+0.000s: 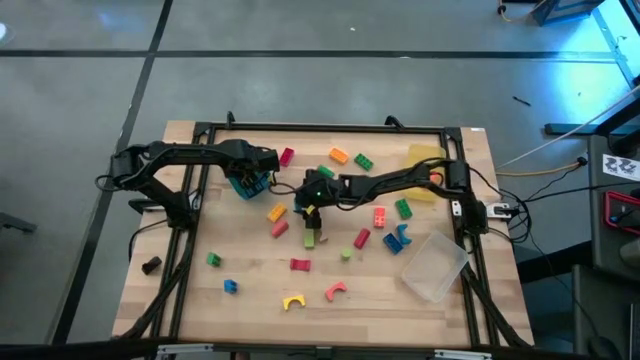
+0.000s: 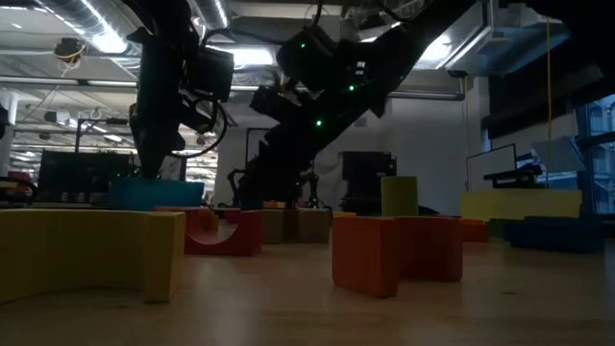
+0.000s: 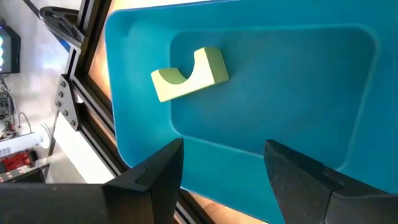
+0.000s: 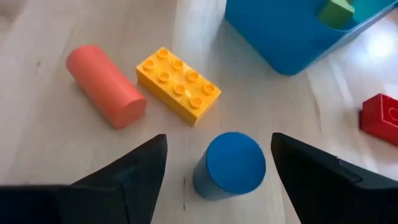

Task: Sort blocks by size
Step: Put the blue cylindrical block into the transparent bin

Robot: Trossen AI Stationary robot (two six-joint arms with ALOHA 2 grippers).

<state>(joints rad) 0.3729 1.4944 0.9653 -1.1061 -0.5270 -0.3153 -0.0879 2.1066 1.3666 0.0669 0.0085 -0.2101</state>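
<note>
Right pincer (image 4: 214, 180) gapes wide around blue cylinder (image 4: 231, 165).

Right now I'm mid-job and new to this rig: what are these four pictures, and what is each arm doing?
Two dark robot arms work at a wooden table. One camera looks straight down, one sits at table-top height, and one rides on each wrist.

The left gripper hangs open over the teal tray, which holds one green arch block. It holds nothing.

The right gripper is open at the table's middle, its fingers on either side of an upright blue cylinder, not yet closed on it. Beside it lie a yellow studded brick and a pink cylinder.

More coloured blocks are scattered about, with a clear tray on the right.
</note>
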